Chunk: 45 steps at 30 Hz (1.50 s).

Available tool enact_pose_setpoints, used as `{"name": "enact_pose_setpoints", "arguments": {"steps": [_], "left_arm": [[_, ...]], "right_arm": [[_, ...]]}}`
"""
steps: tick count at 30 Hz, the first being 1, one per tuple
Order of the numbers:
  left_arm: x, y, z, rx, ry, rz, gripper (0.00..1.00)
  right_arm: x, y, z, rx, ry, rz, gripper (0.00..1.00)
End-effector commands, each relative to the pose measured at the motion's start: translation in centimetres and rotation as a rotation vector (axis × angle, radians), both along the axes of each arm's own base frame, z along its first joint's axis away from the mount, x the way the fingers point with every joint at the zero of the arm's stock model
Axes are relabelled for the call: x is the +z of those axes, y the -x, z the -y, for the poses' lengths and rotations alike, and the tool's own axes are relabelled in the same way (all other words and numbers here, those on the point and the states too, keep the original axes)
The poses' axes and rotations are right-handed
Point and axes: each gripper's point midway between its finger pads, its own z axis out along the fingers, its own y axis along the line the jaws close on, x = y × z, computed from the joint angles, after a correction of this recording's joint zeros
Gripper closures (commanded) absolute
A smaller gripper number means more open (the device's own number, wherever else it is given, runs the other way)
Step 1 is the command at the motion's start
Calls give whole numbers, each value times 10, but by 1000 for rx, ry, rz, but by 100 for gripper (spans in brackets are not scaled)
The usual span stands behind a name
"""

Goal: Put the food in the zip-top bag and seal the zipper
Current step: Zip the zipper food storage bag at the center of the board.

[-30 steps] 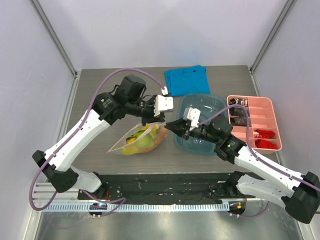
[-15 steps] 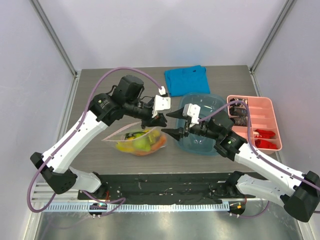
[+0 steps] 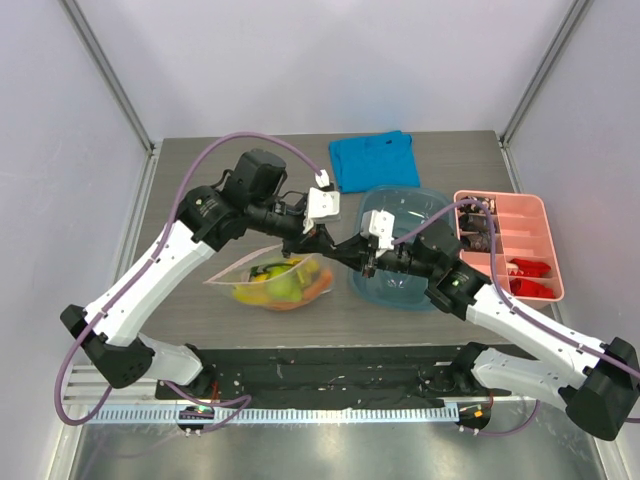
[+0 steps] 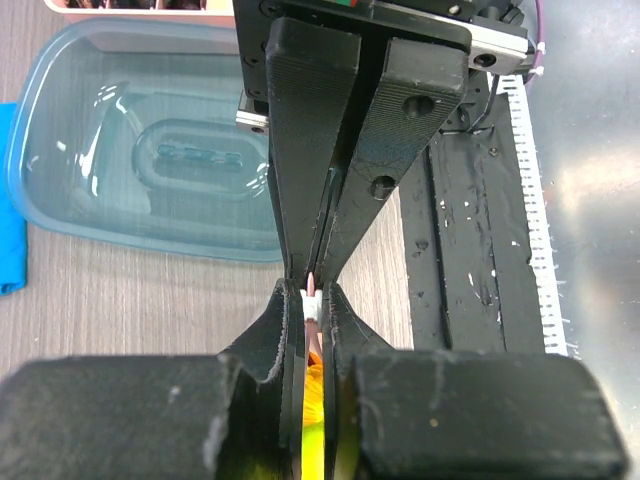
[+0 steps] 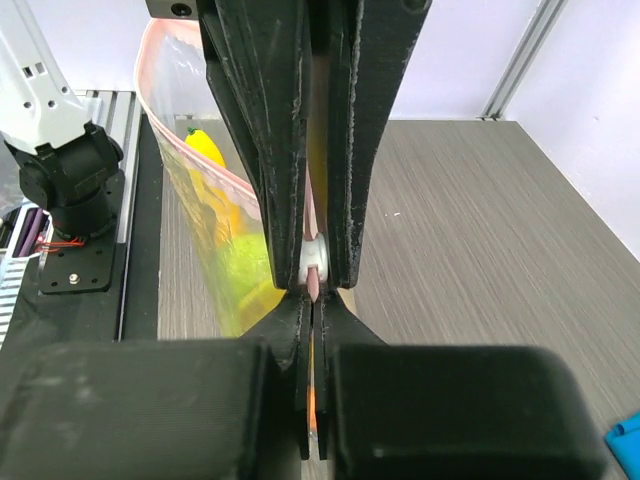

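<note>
Currently the clear, dotted soft-plastic zip-top bag (image 3: 275, 282), with yellow and green toy food (image 3: 272, 290) inside, sits just left of the teal plastic tub (image 3: 400, 295). Right jaws pinch its thin pink zipper strip (image 4: 312, 325) and left jaws pinch the white slider tab (image 5: 313, 262). You should expect limp, slippery film, so grip only the stiffer strip.
</note>
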Motion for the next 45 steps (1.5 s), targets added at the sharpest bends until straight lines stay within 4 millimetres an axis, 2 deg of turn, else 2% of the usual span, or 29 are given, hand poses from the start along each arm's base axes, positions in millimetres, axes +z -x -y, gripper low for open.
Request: {"name": "enact_pose_setpoints", "arguments": {"steps": [1,9,19,25,26,31,37,41,45], "left_arm": [[19,6,-8,0,40,24,100],[-9,2,-41,79,-74,-8,100],[-18,-1,-80,192,-144,3,100],[-23,-13,-118,348,-213,66,100],[-29,-14,-124,372,-235,69,100],[-35,-27,-174,565,-382,217,100],[-38,-28,-230,723,-553,350,100],[-36,-20,-250,775,-620,356,100],[-34,-13,-258,803,-620,356,100]], "right_arm": [[20,-4,2,-30,-41,60,99],[25,-10,13,-102,-65,81,99],[20,-17,25,-185,-65,73,99],[14,-39,39,-339,-59,47,99],[14,-42,41,-359,-60,46,99],[11,-53,51,-441,-57,31,99],[7,-63,56,-502,-47,14,99],[4,-66,56,-514,-37,16,99],[4,-66,52,-498,-35,14,99]]}}
